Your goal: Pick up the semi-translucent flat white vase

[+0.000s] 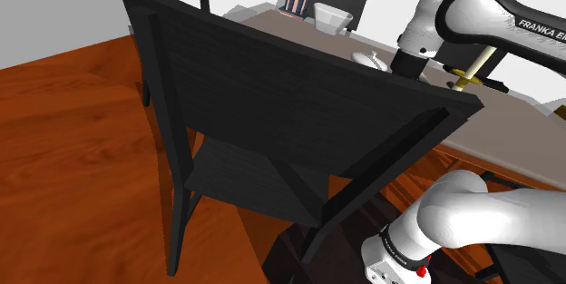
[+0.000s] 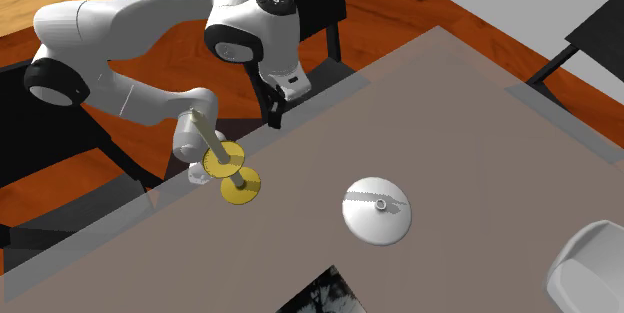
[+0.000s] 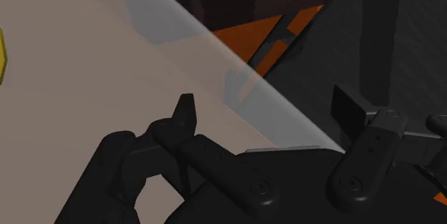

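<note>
The flat white vase (image 2: 377,209) lies on the grey-brown table (image 2: 470,101) like a shallow disc with a small neck in its middle. From the shoulder view it shows as a small white shape (image 1: 367,60) just past the chair's top rail. My black gripper (image 2: 273,111) hangs over the table's near edge, well apart from the vase toward the second exterior view's upper left. In the wrist view the gripper (image 3: 265,104) is open with nothing between its fingers, and the table edge runs slantwise under it. The hand (image 1: 410,66) sits away from the vase.
A yellow two-disc object on a rod (image 2: 230,171) stands at the table edge near the arm. A white cup (image 2: 590,261) sits at the far corner. A large black chair (image 1: 272,119) blocks much of the shoulder view. A wooden floor lies below.
</note>
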### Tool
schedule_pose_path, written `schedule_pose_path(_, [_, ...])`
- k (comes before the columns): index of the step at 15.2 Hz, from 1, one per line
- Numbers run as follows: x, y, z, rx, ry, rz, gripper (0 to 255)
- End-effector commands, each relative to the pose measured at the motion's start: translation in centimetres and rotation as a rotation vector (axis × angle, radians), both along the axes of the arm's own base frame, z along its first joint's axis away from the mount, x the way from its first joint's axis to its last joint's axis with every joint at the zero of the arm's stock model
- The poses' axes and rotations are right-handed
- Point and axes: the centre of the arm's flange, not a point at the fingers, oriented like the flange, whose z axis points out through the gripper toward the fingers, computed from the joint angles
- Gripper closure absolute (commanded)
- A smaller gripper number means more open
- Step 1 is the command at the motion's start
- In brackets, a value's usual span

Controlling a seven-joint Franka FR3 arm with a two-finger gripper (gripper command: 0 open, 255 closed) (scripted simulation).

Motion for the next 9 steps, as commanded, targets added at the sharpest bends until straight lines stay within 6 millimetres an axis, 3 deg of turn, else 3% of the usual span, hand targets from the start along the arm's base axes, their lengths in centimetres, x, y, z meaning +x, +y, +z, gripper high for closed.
schedule_pose_path(1, [0.0, 0.0, 0.0, 0.0, 0.0, 0.0, 0])
schedule_pose_path(9, [6.3, -7.5, 2.5, -0.013, -0.031, -0.013, 0])
